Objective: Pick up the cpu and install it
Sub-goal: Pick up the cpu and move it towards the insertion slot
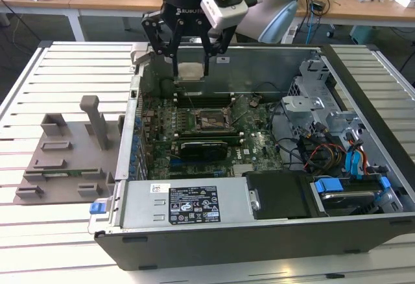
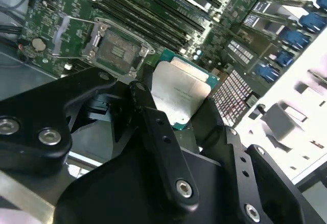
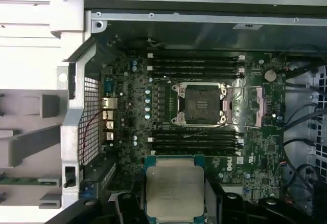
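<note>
The cpu, a small square chip with a pale silver top, hangs above the open computer case near its far wall. My gripper is shut on it, one black finger on each side. In both wrist views the cpu sits between the fingers, its metal top facing the cameras. The open socket on the green motherboard lies below, its frame lifted and its load plate swung aside. The cpu is held well above the board, offset from the socket.
Memory slots flank the socket. A long black card lies nearer the case's front, beside a power supply. Cables and drive bays crowd the exterior view's right. A grey parts fixture sits on the slatted table at that view's left.
</note>
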`<state>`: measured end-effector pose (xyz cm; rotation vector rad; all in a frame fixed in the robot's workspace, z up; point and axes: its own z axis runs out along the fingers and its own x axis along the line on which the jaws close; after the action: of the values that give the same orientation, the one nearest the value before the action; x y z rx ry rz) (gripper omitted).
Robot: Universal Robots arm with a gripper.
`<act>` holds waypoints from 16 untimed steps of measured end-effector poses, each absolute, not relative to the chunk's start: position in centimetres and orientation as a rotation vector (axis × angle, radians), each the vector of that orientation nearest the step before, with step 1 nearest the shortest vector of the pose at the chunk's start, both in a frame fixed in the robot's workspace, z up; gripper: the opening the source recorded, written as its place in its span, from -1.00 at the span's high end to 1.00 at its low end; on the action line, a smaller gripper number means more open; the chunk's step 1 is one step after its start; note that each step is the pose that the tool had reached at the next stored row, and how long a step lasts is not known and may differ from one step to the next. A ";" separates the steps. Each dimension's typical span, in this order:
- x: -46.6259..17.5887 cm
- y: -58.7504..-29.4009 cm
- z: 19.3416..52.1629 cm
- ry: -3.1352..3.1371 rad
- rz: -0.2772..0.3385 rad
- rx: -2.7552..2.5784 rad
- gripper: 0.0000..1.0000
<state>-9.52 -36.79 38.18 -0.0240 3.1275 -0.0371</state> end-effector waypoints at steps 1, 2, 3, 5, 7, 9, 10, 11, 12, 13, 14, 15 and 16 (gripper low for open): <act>-9.2 -36.8 38.1 3.128 -0.037 -0.024 -0.09; -8.8 -36.7 37.9 3.128 -0.037 -0.024 -0.09; -8.6 -36.6 37.8 3.129 -0.037 -0.024 -0.09; -8.0 -36.4 37.5 3.130 -0.038 -0.024 -0.09; -7.5 -36.2 37.2 3.131 -0.038 -0.024 -0.09; -7.4 -36.0 37.0 3.131 -0.038 -0.024 -0.09; -7.2 -35.9 36.7 3.131 -0.038 -0.024 -0.09; -7.1 -35.8 36.5 3.131 -0.038 -0.024 -0.09; -6.9 -35.8 36.2 3.131 -0.038 -0.024 -0.09; -6.9 -35.8 36.1 3.131 -0.038 -0.024 -0.09; -6.8 -35.7 36.0 3.131 -0.038 -0.024 -0.09; -6.7 -35.7 35.8 3.131 -0.038 -0.024 -0.09; -6.6 -35.7 35.6 3.131 -0.038 -0.024 -0.09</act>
<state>-6.63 -35.67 35.60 -0.0240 3.1309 -0.0376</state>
